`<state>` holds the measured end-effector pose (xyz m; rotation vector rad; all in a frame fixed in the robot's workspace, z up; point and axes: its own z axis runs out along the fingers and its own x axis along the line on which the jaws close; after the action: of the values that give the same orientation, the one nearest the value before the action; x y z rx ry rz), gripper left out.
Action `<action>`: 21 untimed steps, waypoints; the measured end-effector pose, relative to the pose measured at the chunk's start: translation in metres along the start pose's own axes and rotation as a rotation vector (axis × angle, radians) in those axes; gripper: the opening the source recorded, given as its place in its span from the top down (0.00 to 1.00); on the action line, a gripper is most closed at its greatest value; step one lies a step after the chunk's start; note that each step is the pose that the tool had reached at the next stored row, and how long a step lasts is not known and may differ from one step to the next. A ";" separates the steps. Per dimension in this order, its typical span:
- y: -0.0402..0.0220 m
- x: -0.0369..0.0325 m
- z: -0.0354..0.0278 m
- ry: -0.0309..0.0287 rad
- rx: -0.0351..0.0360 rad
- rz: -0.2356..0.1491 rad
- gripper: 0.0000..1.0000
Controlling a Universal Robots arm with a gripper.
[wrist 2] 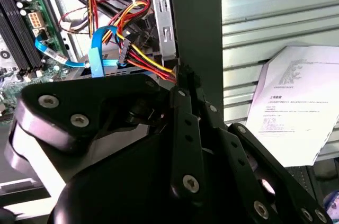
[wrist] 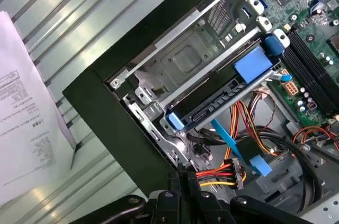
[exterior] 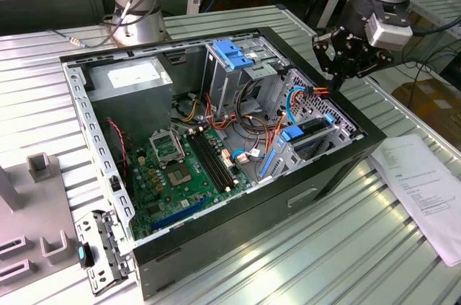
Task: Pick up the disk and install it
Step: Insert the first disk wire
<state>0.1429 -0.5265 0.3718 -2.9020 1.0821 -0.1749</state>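
Installing looks near its end: the disk (wrist: 212,105) sits slotted in the computer case's (exterior: 216,226) corner bay. The tool (exterior: 335,78), closed on some cables, hangs just above that corner. Full seating wants a straight push.

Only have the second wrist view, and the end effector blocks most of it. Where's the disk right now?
Observer: In the first wrist view the disk sits slotted in the metal cage at the case's corner, with its blue rail around it.
Operator: And where's the end effector relative to the case?
Observer: In the exterior view the end effector hangs above the edge of the case on the exterior view's right, over that same cage.
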 end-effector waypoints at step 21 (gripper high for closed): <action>0.0094 -0.0110 0.0037 0.0347 -0.0417 0.451 0.84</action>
<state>0.1290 -0.5265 0.3664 -2.6051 1.7225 -0.1857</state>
